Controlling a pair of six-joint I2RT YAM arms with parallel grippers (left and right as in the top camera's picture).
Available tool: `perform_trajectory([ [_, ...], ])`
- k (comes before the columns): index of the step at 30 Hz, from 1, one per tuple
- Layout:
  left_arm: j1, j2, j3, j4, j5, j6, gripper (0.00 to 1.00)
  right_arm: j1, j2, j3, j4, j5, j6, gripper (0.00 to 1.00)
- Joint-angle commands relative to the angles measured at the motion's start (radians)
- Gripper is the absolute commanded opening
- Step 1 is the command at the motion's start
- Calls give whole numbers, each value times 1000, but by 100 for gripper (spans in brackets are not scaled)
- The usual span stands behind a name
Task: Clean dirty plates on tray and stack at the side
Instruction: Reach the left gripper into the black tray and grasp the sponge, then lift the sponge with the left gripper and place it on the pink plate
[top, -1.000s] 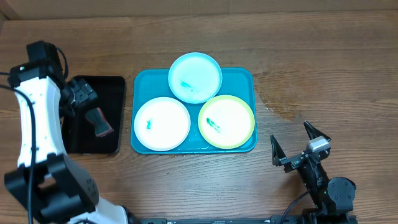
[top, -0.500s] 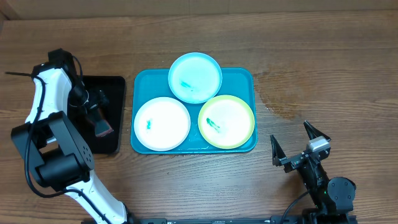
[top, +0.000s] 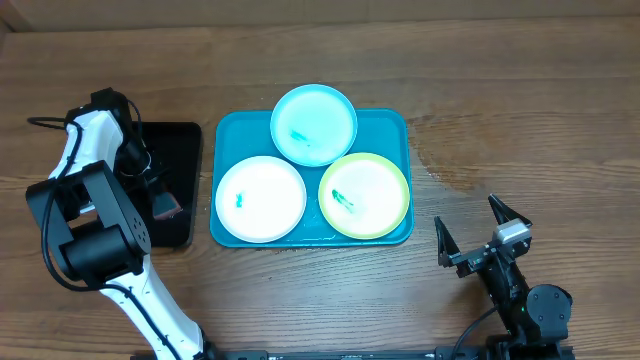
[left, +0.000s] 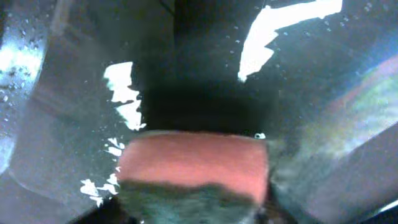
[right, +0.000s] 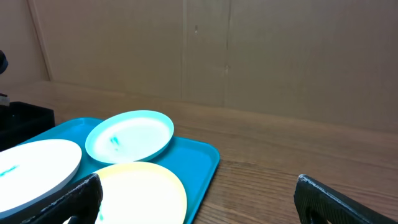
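Three plates lie on the turquoise tray (top: 393, 128): a light blue one (top: 314, 124) at the back, a white one (top: 260, 199) front left and a pale yellow one with a green rim (top: 364, 195) front right. Each carries small teal smears. My left gripper (top: 160, 195) reaches down into the black tray (top: 182, 145), its fingers pressed against the ends of a red sponge with a dark green scrub side (left: 193, 158). My right gripper (top: 466, 214) stands open near the table's front right, holding nothing. Its wrist view shows the yellow plate (right: 140, 186) and the blue plate (right: 130, 135).
The black tray looks wet, with bright glints on its floor (left: 273, 31). A darker damp stain (top: 445, 165) marks the wood right of the turquoise tray. Bare wooden table (top: 520, 110) stretches to the right, with a cardboard wall (right: 249, 50) behind.
The left arm has swung in and lowered its gripper over the sponge in the black tray, and its jaws have closed in from wide open. The right arm and the plates have not moved.
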Motion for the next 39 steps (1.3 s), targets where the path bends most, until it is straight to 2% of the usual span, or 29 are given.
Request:
perform_trajectory([
  [1, 2, 34, 12, -1, -29, 8, 27, 4, -10, -11, 6, 8, 3, 100],
  [3, 2, 34, 13, -8, -29, 8, 14, 4, -10, -11, 6, 8, 3, 100],
  [4, 2, 34, 13, -14, -28, 8, 13, 4, -10, -11, 6, 8, 3, 100],
  [5, 2, 34, 13, -21, -28, 8, 18, 4, -10, -11, 6, 8, 3, 100],
  [6, 2, 35, 13, -28, -28, 8, 39, 4, -10, -11, 6, 8, 3, 100],
  [7, 2, 35, 13, -38, -28, 8, 75, 4, -10, -11, 6, 8, 3, 100],
  [8, 2, 35, 12, -49, -27, 8, 100, 4, -10, -11, 6, 8, 3, 100],
  [16, 2, 35, 13, -156, -26, 8, 100, 4, -10, -11, 6, 8, 3, 100],
  [17, 2, 35, 12, -161, -26, 8, 96, 4, -10, -11, 6, 8, 3, 100],
  [19, 2, 35, 12, -164, -26, 8, 82, 4, -10, -11, 6, 8, 3, 100],
  [21, 2, 35, 12, -164, -26, 8, 40, 4, -10, -11, 6, 8, 3, 100],
  [22, 2, 35, 12, -164, -26, 8, 24, 4, -10, -11, 6, 8, 3, 100],
  [23, 2, 35, 12, -162, -26, 8, 17, 4, -10, -11, 6, 8, 3, 100],
  [24, 2, 35, 12, -160, -28, 8, 14, 4, -10, -11, 6, 8, 3, 100],
  [25, 2, 35, 12, -156, -30, 8, 14, 4, -10, -11, 6, 8, 3, 100],
  [26, 2, 35, 12, -150, -30, 8, 23, 4, -10, -11, 6, 8, 3, 100],
  [27, 2, 35, 12, -144, -30, 8, 46, 4, -10, -11, 6, 8, 3, 100],
  [28, 2, 35, 12, -138, -30, 8, 89, 4, -10, -11, 6, 8, 3, 100],
  [29, 2, 35, 12, -129, -29, 8, 100, 4, -10, -11, 6, 8, 3, 100],
  [36, 2, 35, 13, -97, -34, 12, 100, 4, -10, -11, 6, 8, 3, 100],
  [37, 2, 35, 13, -96, -34, 12, 98, 4, -10, -11, 6, 8, 3, 100],
  [39, 2, 35, 18, -94, -38, 12, 81, 4, -10, -11, 6, 8, 3, 100],
])
